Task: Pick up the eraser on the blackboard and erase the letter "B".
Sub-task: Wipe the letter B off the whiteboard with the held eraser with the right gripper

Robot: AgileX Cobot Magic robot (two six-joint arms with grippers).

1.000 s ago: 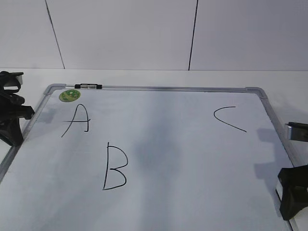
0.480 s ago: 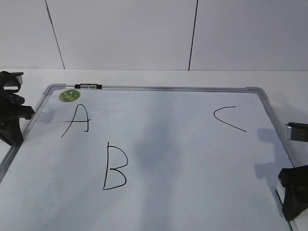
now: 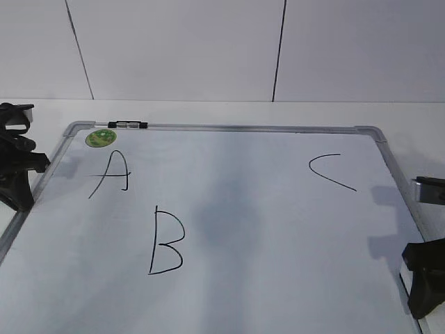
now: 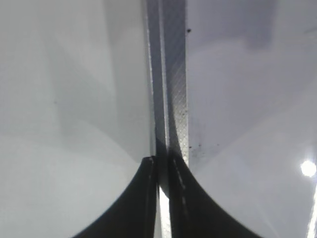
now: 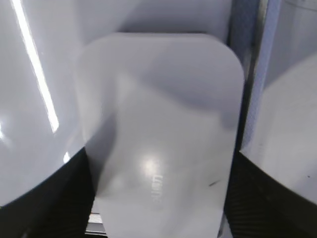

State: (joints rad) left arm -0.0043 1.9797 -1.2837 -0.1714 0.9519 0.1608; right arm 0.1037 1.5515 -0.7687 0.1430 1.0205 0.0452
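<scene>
right tool point(image 5: 158, 198) nearest, at 4 o'clock of the exterior view, low over the blackboard's point(image 3: 278, 229) right edge. fingers point(image 5: 44, 198) spread wide and flanking the eraser point(image 5: 161, 129), one each side. contact with the eraser's sides not clear, so straddling at least, a closed grip not confirmed. likely lined up that way to pinch across the short width. eraser lying flat with white top up, just inside the grey frame point(image 5: 257, 74), barely visible from outside behind the tool point(image 3: 425, 278).

left tool point(image 4: 163, 198) at 9 o'clock, by the board's left rail point(image 4: 171, 74), fingers point(image 4: 138, 198) almost together with only a slit between, nothing held. looks parked clear of the writing, leaving the job to the other arm.

letter "B" point(image 3: 165, 241) at 7 o'clock on the board, whole, untouched, well apart from the eraser. a long sweep leftward needed once lifted. farther back letter "A" point(image 3: 111, 174) at 10 o'clock, close above the B, so risk of smearing it. "C" point(image 3: 330, 171) at 2 o'clock. green sticker point(image 3: 101, 137) and small black clip point(image 3: 128, 125) at the far rail. white table point(image 3: 208, 111) and wall beyond.
</scene>
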